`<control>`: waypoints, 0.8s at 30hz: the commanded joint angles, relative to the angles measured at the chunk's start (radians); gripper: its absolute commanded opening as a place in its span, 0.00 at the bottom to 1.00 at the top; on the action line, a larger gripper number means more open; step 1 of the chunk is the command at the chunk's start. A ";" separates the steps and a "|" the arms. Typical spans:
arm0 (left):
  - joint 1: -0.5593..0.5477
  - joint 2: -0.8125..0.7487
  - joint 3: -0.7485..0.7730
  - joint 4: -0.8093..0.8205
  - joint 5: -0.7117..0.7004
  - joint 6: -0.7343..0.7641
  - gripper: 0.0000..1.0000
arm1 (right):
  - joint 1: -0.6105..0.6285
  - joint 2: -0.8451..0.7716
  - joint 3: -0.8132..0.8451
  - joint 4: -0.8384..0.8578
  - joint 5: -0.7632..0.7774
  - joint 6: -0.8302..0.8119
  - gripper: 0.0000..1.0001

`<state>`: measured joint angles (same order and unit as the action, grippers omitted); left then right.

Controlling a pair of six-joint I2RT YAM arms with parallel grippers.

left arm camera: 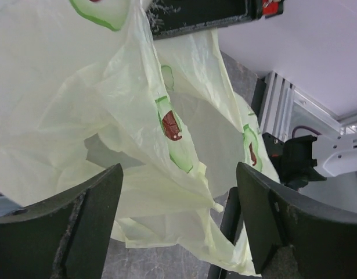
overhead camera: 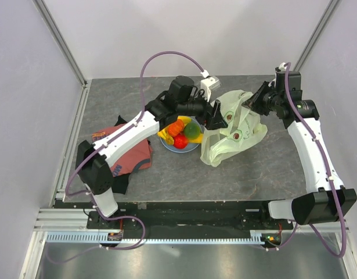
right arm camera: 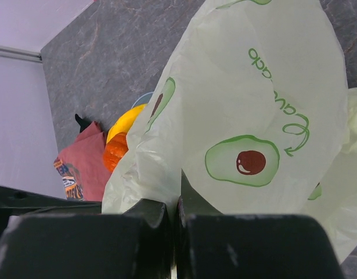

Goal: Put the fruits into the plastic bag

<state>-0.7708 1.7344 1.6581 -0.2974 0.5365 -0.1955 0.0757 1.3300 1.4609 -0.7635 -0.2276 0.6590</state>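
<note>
Plastic bag (overhead camera: 233, 135) hangs crumpled right of centre in the top view, held up off the surface (overhead camera: 166, 174) by the right end effector. Fruits (overhead camera: 181, 132) are piled on the blue plate (overhead camera: 187, 150) just left of the bag, possibly touching it (hard to tell from above). Right end effector (right arm camera: 175, 210) is pressed together on a fold of film at the bag's upper edge. Left end effector (left arm camera: 178, 197) is spread wide with film ahead of its fingers and nothing gripped. Handling: the film looks thin, limp and slippery, likely to collapse unless held at two points, so take a rim or handle fold. The fruits look firm and rounded and may roll; grip each across its middle.
</note>
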 commanded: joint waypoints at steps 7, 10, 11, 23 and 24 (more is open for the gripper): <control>-0.002 0.117 0.092 -0.023 0.161 -0.091 0.44 | 0.078 0.055 0.056 0.079 -0.018 -0.128 0.00; 0.001 0.135 0.127 -0.013 0.177 -0.125 0.09 | 0.081 0.086 0.076 0.073 0.042 -0.165 0.06; 0.007 0.142 0.137 -0.009 0.175 -0.149 0.02 | 0.081 0.096 0.091 0.050 0.057 -0.171 0.11; 0.149 0.162 0.147 0.161 0.194 -0.487 0.01 | 0.088 -0.055 0.153 -0.147 0.344 -0.154 0.88; 0.154 0.166 0.146 0.175 0.200 -0.499 0.01 | 0.104 -0.086 0.144 -0.167 0.371 -0.154 0.89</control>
<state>-0.6361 1.8790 1.7744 -0.2146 0.7086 -0.5556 0.1574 1.3399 1.5848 -0.8200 -0.0189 0.5056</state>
